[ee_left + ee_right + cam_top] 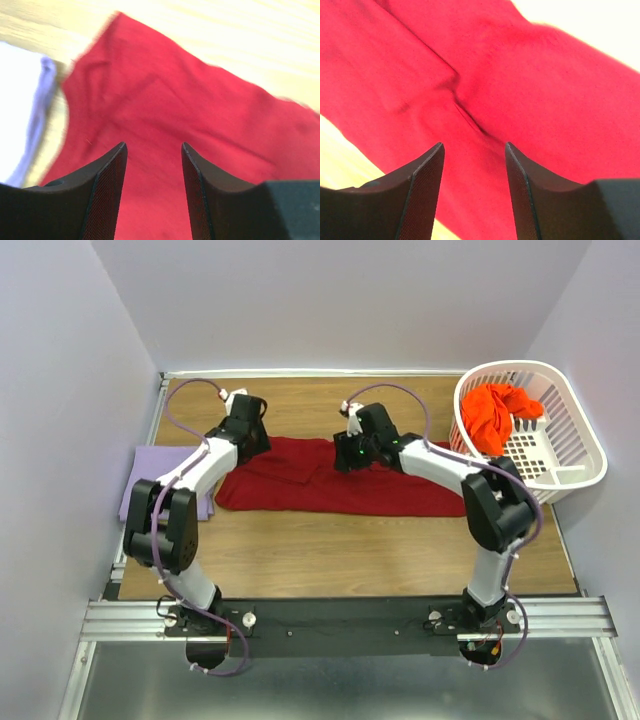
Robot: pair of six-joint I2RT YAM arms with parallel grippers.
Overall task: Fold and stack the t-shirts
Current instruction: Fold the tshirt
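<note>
The crimson t-shirt (320, 480) lies spread in a long band across the table's middle. My left gripper (252, 443) hovers over its left end, open and empty; the left wrist view shows the red cloth (165, 125) between and beyond the fingers (107, 190). My right gripper (347, 455) hovers over the shirt's upper middle, open and empty, above a crease in the cloth (470, 117). The lavender t-shirt (150, 485) lies folded at the table's left edge, also in the left wrist view (35, 115). The orange-red t-shirt (495, 412) is bunched in the basket.
A white lattice laundry basket (570, 455) stands at the table's back right. Grey walls close in the back and sides. Bare wooden tabletop (340, 550) lies in front of the crimson shirt.
</note>
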